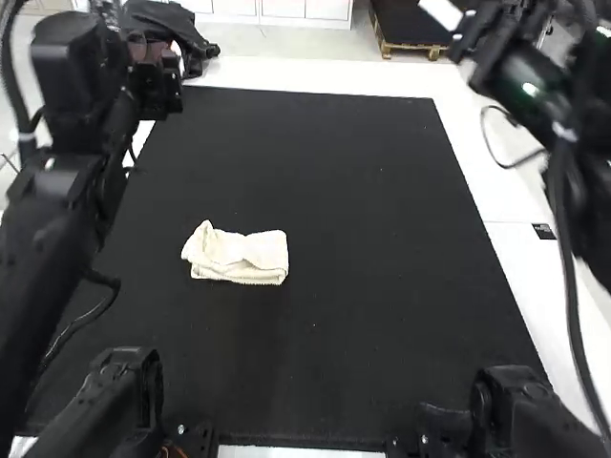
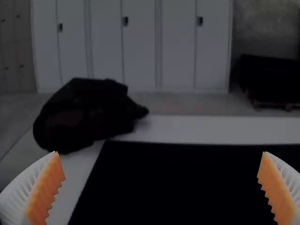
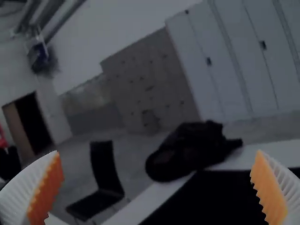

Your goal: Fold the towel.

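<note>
High view: towel is on the black mat, left of the mat's centre, nearer the left arm than the right arm. Cream cloth, folded to a small, roughly rectangular pack. Long edges run crosswise; stacked layers show along the near edge. Far left corner pokes up in a soft peak, left end uneven, top layer rumpled with a crease toward the middle. Fold count — can't tell.

Left gripper: wide. Left wrist view has its white ribbed fingers well apart, orange pads facing each other, nothing between them. Level view across the mat to its far edge.

Right gripper: also wide, and also holding nothing. Its pads are well apart in the right wrist view; mat and table tilt in that view.

Neither gripper touches the towel. Both are up toward the far side, towel lying closer to the robot.

Rest: mat lies on a white table. Black bag at the table's far left corner, just beside the mat. Thin black cable loops at the right side.
</note>
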Robot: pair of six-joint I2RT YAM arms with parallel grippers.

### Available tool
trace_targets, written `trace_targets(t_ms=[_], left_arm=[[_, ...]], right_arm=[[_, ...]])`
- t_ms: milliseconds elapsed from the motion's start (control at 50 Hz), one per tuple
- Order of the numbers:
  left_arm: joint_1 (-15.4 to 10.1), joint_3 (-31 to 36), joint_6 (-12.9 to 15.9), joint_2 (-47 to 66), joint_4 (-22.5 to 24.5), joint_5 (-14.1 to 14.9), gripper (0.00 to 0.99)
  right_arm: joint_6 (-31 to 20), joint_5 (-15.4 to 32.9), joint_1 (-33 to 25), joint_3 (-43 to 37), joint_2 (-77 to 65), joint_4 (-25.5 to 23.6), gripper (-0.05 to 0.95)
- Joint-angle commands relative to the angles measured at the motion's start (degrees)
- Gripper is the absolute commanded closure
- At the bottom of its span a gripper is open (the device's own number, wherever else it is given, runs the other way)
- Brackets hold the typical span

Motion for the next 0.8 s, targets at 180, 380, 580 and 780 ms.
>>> trace_targets(t_ms=[180, 380, 580, 780], left_arm=[[-0.5, -7.4, -1.9, -17.3, 1.6, -0.2, 0.03], [-0.5, -13.2, -2.3, -32.1, 2.0, -0.9, 0.03], [-0.2, -13.6, -1.1, -33.2, 5.8, -1.1, 0.03], [-0.4, -21.7, 9.8, -33.2, 18.0, 2.5, 0.03]], right_arm=[[-0.2, 1.8, -6.5, -4.7, -20.1, -3.2, -0.02], [-4.5, 5.2, -9.6, -6.1, -32.5, -10.7, -0.02], [-13.7, 14.6, -10.1, -6.5, -33.7, -13.8, -0.02], [-24.1, 21.3, -10.2, -16.3, -33.6, -3.9, -0.02]])
